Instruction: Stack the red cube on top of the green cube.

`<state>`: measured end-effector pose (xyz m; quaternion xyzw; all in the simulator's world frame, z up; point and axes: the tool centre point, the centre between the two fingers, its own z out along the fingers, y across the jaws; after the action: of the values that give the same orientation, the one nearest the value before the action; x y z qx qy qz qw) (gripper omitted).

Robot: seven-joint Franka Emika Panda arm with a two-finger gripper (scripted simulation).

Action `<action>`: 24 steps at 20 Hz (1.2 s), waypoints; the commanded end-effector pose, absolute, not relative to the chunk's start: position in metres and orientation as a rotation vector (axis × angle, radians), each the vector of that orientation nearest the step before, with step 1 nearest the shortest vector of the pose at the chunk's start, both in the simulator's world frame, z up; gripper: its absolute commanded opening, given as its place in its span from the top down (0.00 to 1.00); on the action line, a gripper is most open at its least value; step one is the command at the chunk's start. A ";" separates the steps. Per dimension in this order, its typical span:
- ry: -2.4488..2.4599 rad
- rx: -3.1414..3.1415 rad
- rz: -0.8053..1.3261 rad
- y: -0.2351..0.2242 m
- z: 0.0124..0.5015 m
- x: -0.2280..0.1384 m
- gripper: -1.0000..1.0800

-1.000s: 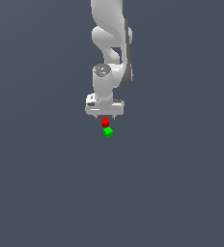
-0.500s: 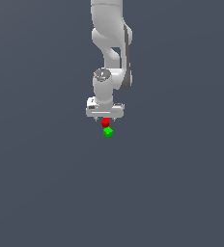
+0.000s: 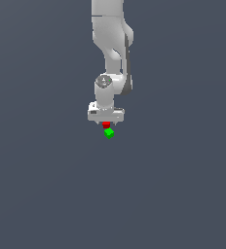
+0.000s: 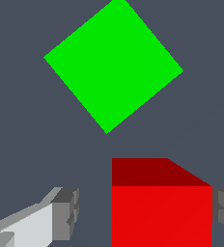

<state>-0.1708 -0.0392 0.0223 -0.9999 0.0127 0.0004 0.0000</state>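
Arm: we see the white arm [image 3: 112, 53] reaching down from the top of the exterior view.
Gripper: the gripper [image 3: 106, 123] points down; we cannot judge its jaws here.
Red cube: the red cube [image 3: 105, 125] sits directly under the gripper body.
Green cube: the green cube [image 3: 109, 133] lies just below the red cube, toward the exterior view's right, turned diamond-wise.
Surface: plain grey floor [image 3: 47, 185].

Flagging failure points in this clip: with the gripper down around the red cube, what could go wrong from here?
1. In the wrist view the red cube sits off-centre between the jaws, near one pad with a gap to the other; closing may push or twist it.
2. The green cube lies close by and is rotated relative to the red one, so the stack may land misaligned.
3. The gripper is far wider than both cubes and could nudge the green cube.
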 end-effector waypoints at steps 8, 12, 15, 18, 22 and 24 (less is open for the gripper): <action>0.040 -3.141 0.000 -0.039 0.021 -0.170 1.00; 0.040 -3.141 0.000 -0.039 0.022 -0.171 1.00; 0.040 -3.141 0.000 -0.039 0.025 -0.171 1.00; 0.040 -3.141 0.000 -0.039 0.032 -0.171 1.00; 0.040 -3.141 0.000 -0.039 0.047 -0.171 1.00; 0.040 -3.141 0.000 -0.039 0.057 -0.171 1.00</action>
<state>-0.1716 -0.0391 0.0495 -0.9999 0.0126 0.0005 0.0000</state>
